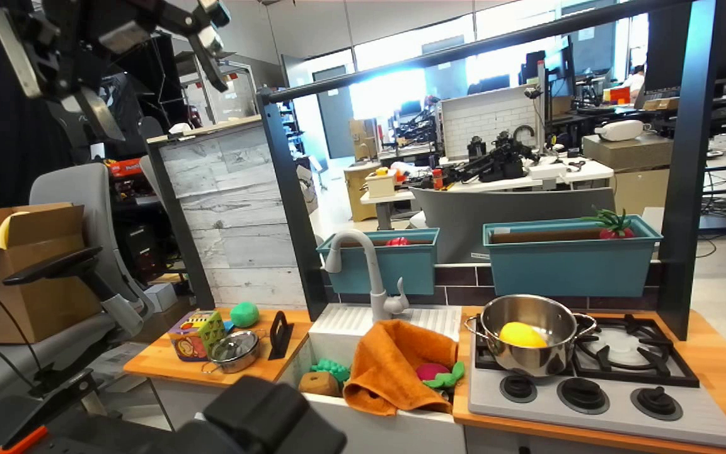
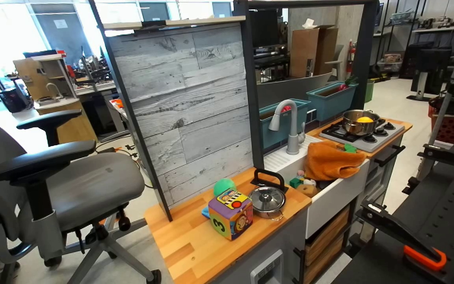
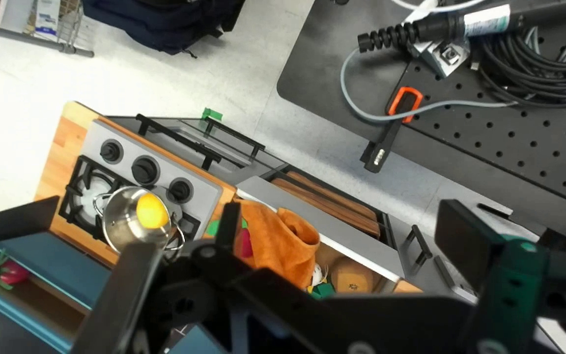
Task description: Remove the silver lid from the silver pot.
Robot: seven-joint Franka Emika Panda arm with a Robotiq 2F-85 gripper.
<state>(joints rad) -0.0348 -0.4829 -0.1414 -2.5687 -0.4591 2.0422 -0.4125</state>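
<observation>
My gripper [image 1: 169, 112] hangs high on the left in an exterior view, released, its fingers [image 1: 99, 115] spread wide, well apart from the counter [image 2: 179, 240]. Lower down, at the counter's left end, the lid [image 2: 267, 199] sits on the small pot [image 1: 243, 362] (knob up, from where I watch). I see a cube [image 1: 196, 337] just left of that pot, a black handle [image 1: 280, 345] just right of it and a green ball [image 1: 244, 314] on its far side. Farther right is the sink [image 2: 337, 195], with an orange cloth [image 1: 388, 369] draped over its near edge. At the right end the large pot [image 1: 530, 362] stands upright on the stove [image 1: 618, 413], a yellow thing [image 1: 522, 335] inside it. In the wrist view I look down on the stove, the large pot and the cloth, past the spread fingers.
</observation>
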